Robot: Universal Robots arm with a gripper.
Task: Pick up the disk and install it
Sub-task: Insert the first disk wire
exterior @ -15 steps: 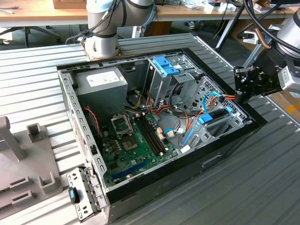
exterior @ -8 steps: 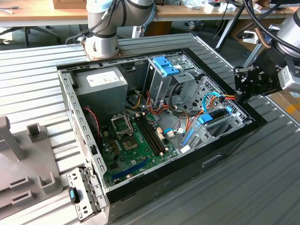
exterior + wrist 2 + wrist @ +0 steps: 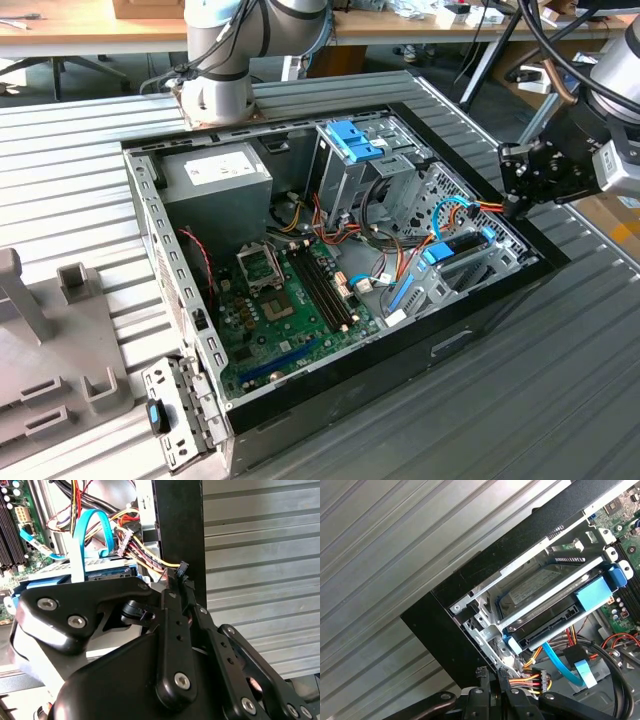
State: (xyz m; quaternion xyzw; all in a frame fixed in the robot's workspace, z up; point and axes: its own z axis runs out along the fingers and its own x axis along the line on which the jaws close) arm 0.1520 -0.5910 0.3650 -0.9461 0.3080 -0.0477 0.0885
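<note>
The disk (image 3: 458,243), grey metal in a light-blue carrier rail, lies in the metal bay at the corner of the open computer case (image 3: 520,280) on the exterior view's right. In the first wrist view the disk (image 3: 540,587) sits inside that bay, its blue rail end toward the motherboard. My gripper (image 3: 512,205) hangs just over the case wall beside the bay, apart from the disk. Its fingers are shut, with the gripper (image 3: 181,570) tip resting among the red, yellow and black wires (image 3: 520,676) of a connector below the disk. Whether it pinches them is unclear.
The case holds a green motherboard (image 3: 290,290), a grey box with a white label (image 3: 215,175) and a silver drive cage with a blue tab (image 3: 352,140). A blue flat cable (image 3: 87,535) loops near the disk. Ribbed metal table (image 3: 560,380) surrounds the case; a grey fixture (image 3: 60,330) stands left.
</note>
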